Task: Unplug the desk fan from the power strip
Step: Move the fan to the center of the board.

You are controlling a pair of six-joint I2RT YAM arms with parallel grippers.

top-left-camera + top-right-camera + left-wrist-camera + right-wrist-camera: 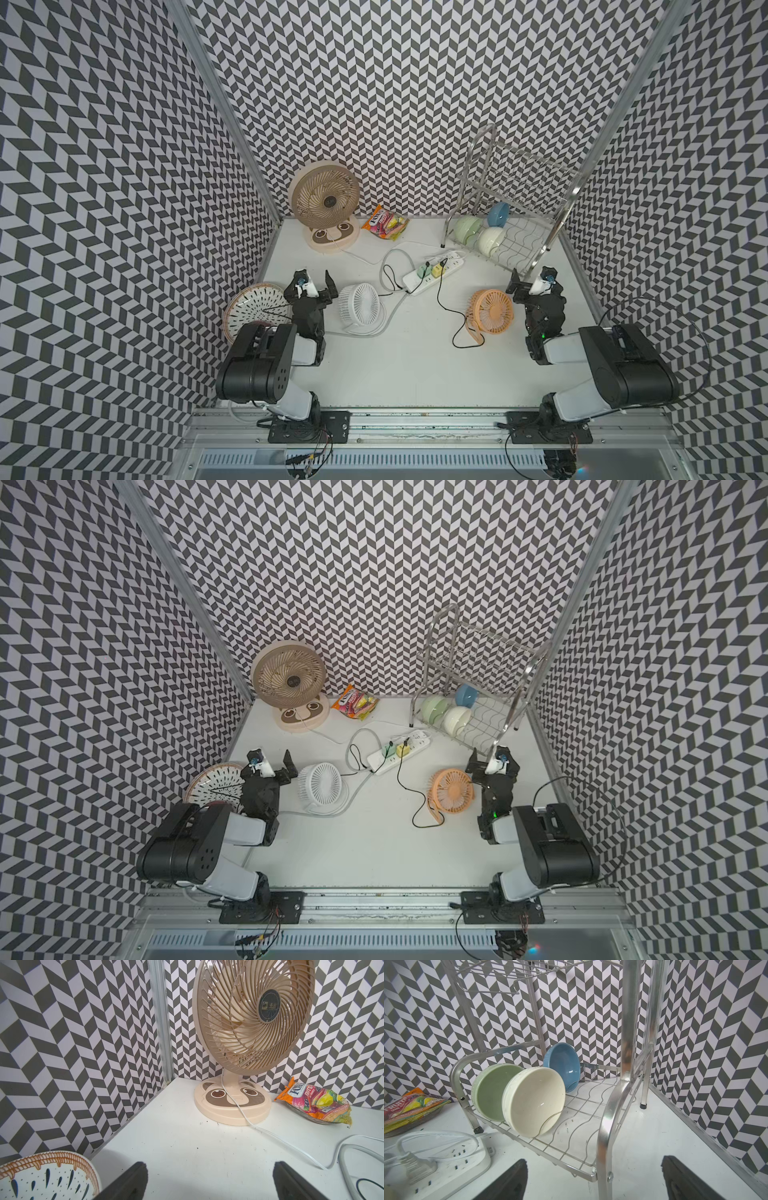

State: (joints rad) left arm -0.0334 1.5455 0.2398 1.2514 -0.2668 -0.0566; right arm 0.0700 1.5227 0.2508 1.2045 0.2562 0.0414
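The beige desk fan (pixel 325 200) (pixel 289 680) (pixel 249 1016) stands on a panda-face base at the back left corner. Its thin white cord (pixel 270 1132) trails across the table toward the white power strip (pixel 432 272) (pixel 397 752) (pixel 452 1165) lying mid-table. A pale plug (pixel 415 1164) sits in the strip near its far end. My left gripper (pixel 315 279) (pixel 209 1169) is open over bare table, well short of the fan. My right gripper (pixel 532 277) (pixel 593 1167) is open too, right of the strip, facing the dish rack's front leg.
A white fan (pixel 359 303) and an orange fan (pixel 492 311) run black cables to green (pixel 422 270) and yellow (pixel 437 270) adapters. A dish rack (pixel 484 174) holds three bowls at back right. A candy bag (pixel 384 222) lies by the wall, a patterned plate (pixel 253 307) at the left.
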